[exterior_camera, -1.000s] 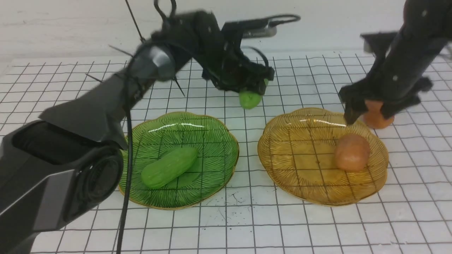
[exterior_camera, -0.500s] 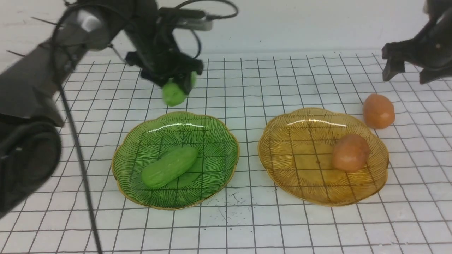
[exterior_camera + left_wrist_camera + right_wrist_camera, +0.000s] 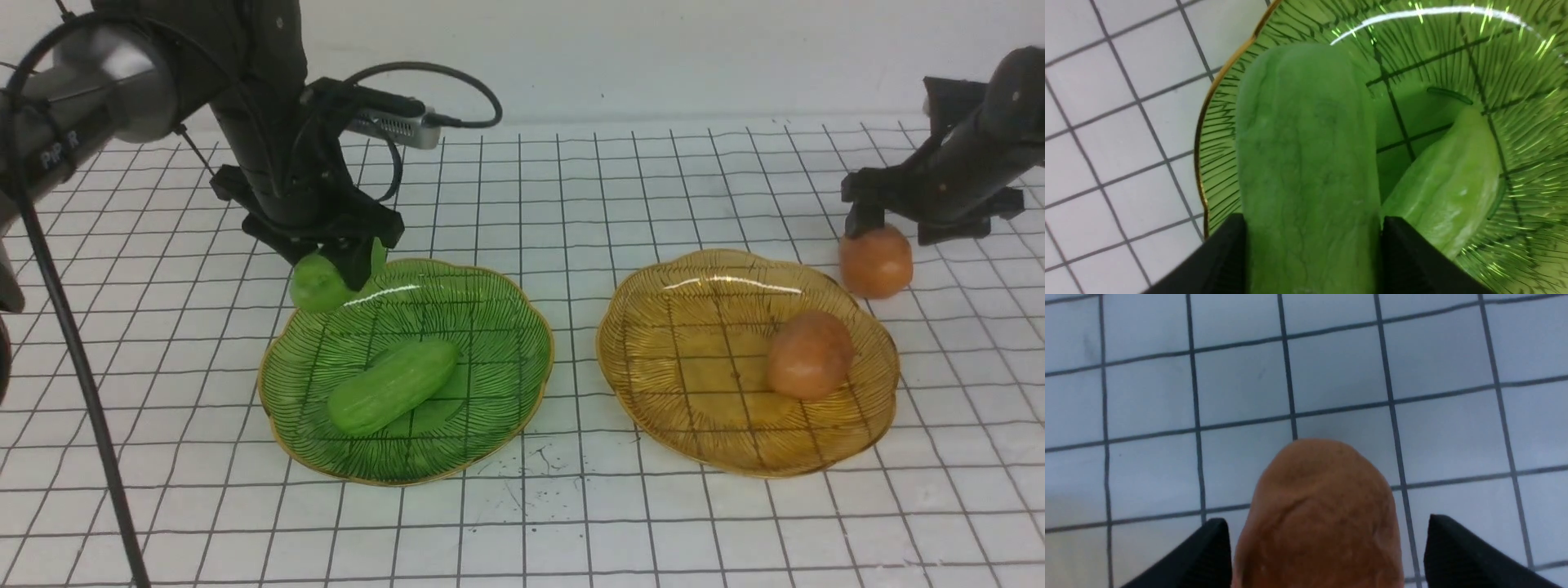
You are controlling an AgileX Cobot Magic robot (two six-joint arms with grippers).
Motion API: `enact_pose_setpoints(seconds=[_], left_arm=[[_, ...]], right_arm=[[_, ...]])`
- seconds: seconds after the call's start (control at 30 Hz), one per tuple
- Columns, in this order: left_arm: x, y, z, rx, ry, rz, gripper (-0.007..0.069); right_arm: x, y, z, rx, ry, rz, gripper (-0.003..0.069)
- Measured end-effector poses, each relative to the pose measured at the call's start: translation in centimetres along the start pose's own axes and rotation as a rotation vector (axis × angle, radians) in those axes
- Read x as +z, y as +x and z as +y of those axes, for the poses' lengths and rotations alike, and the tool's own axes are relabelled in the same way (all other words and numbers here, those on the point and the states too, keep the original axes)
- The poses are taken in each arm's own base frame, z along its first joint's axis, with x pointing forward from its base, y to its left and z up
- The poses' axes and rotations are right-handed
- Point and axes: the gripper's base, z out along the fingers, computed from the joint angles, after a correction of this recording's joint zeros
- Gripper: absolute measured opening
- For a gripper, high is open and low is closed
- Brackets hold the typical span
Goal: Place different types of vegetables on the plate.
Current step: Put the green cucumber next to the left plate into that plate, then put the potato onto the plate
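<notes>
My left gripper (image 3: 336, 265) is shut on a smooth green cucumber (image 3: 317, 284), held just above the far left rim of the green plate (image 3: 522, 335). The left wrist view shows this cucumber (image 3: 1306, 163) pinched between both black fingers (image 3: 1224, 257). A second cucumber (image 3: 392, 386) lies in that plate. One orange-brown potato (image 3: 810, 353) rests in the amber plate (image 3: 629, 343). Another potato (image 3: 875, 263) sits on the table beyond that plate's far right rim. My right gripper (image 3: 895, 230) hangs open right over it, and the potato (image 3: 1318, 514) lies between the spread fingers (image 3: 1453, 547).
White gridded table top (image 3: 571, 523) runs under both plates. A black cable (image 3: 82, 367) hangs from the left arm near the front left. The left wrist camera (image 3: 392, 126) juts out behind the left gripper.
The left arm carried its cucumber from behind the gap between the plates leftward to the green plate's far rim. The right gripper came down over the table potato.
</notes>
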Motion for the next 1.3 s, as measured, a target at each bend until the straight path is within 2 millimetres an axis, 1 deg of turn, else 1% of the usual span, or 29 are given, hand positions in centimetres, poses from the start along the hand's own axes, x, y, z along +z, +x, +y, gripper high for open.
enact_pose_setpoints(seconds=[0.17, 0.23, 0.27, 0.33, 0.4, 0.43, 0.5, 0.53, 0.6, 0.67, 0.7, 0.73, 0.77, 0.8, 0.87, 0.9, 0.93, 0.97, 1.0, 1.07, 1.1, 1.13, 1.17, 1.2, 1.23, 1.3], left_arm=[[2.1, -0.1, -0.1, -0.003, 0.017, 0.041, 0.0364], [2.8, -0.2, -0.1, -0.003, 0.019, 0.057, 0.0364], [3.3, -0.2, -0.2, -0.005, 0.020, 0.066, 0.0364], [3.6, -0.2, -0.2, -0.006, 0.020, 0.072, 0.0375], [3.8, -0.2, -0.1, -0.004, 0.017, 0.075, 0.0430], [3.8, -0.2, -0.1, -0.003, 0.013, 0.076, 0.0477], [3.8, -0.2, 0.0, -0.010, 0.004, 0.077, 0.0556], [3.8, -0.2, 0.0, -0.019, 0.002, 0.077, 0.0578], [3.8, -0.2, 0.0, -0.037, 0.000, 0.077, 0.0610], [3.5, -0.2, 0.1, -0.049, -0.002, 0.072, 0.0616], [3.5, -0.2, 0.1, -0.049, -0.002, 0.072, 0.0616], [2.8, -0.2, 0.1, -0.072, -0.003, 0.057, 0.0598], [2.4, -0.2, 0.1, -0.080, -0.002, 0.048, 0.0578], [2.3, -0.2, 0.0, -0.083, -0.001, 0.046, 0.0565], [0.6, -0.1, 0.0, -0.093, 0.001, 0.008, 0.0452], [0.0, 0.0, 0.0, -0.095, 0.001, -0.005, 0.0424], [-2.2, 0.3, 0.0, -0.096, -0.002, -0.052, 0.0259], [-2.8, 0.4, 0.0, -0.096, -0.004, -0.063, 0.0241], [-5.1, 1.0, 0.0, -0.097, -0.008, -0.107, 0.0097], [-7.4, 2.0, -0.1, -0.099, -0.008, -0.149, 0.0036], [-9.2, 2.8, -0.2, -0.100, -0.009, -0.181, 0.0017], [-10.5, 3.7, -0.3, -0.101, -0.010, -0.202, 0.0006], [-11.4, 4.7, -0.4, -0.101, -0.010, -0.211, -0.0001], [-13.0, 6.4, -0.6, -0.102, -0.011, -0.230, -0.0007], [-14.1, 7.9, -0.8, -0.103, -0.011, -0.244, -0.0008], [-15.6, 10.0, -1.0, -0.110, -0.010, -0.263, -0.0008]], right_arm=[[1.4, 0.4, -0.1, 0.005, 0.002, 0.004, 0.0570], [1.4, 0.4, -0.2, 0.010, 0.003, 0.006, 0.0540], [1.4, 0.3, -0.2, 0.013, 0.003, 0.007, 0.0512], [1.3, 0.3, -0.2, 0.013, 0.002, 0.013, 0.0511], [0.7, 0.2, -0.1, 0.011, 0.001, 0.050, 0.0512], [0.2, 0.0, 0.0, 0.010, 0.000, 0.057, 0.0512], [-2.4, -0.8, 0.3, 0.016, -0.015, 0.087, 0.0512], [-3.4, -1.2, 0.5, 0.020, -0.025, 0.087, 0.0512], [-6.9, -2.0, 1.1, 0.036, -0.068, 0.088, 0.0512], [-9.6, -2.3, 2.2, 0.031, -0.117, 0.095, 0.0512], [-9.8, -2.3, 2.3, 0.030, -0.122, 0.097, 0.0512], [-11.7, -2.3, 3.8, 0.004, -0.168, 0.097, 0.0512], [-12.0, -2.2, 4.5, -0.011, -0.182, 0.099, 0.0512], [-12.0, -2.2, 4.7, -0.015, -0.186, 0.102, 0.0512], [-11.4, -1.3, 7.6, -0.073, -0.220, 0.137, 0.0512], [-11.3, -1.2, 7.8, -0.077, -0.222, 0.142, 0.0512], [-10.7, -0.2, 9.9, -0.122, -0.241, 0.177, 0.0512], [-10.6, -0.1, 10.1, -0.127, -0.244, 0.181, 0.0512], [-10.1, 0.8, 12.3, -0.185, -0.257, 0.208, 0.0512], [-9.6, 1.5, 13.8, -0.225, -0.258, 0.227, 0.0512], [-9.2, 1.9, 14.6, -0.249, -0.254, 0.238, 0.0512], [-8.7, 2.3, 15.2, -0.268, -0.249, 0.251, 0.0512], [-8.0, 2.7, 15.6, -0.282, -0.240, 0.265, 0.0512], [-7.5, 3.0, 15.9, -0.289, -0.230, 0.278, 0.0521], [-6.8, 3.3, 16.0, -0.282, -0.219, 0.294, 0.0543], [-5.9, 3.6, 16.0, -0.266, -0.208, 0.313, 0.0578]])
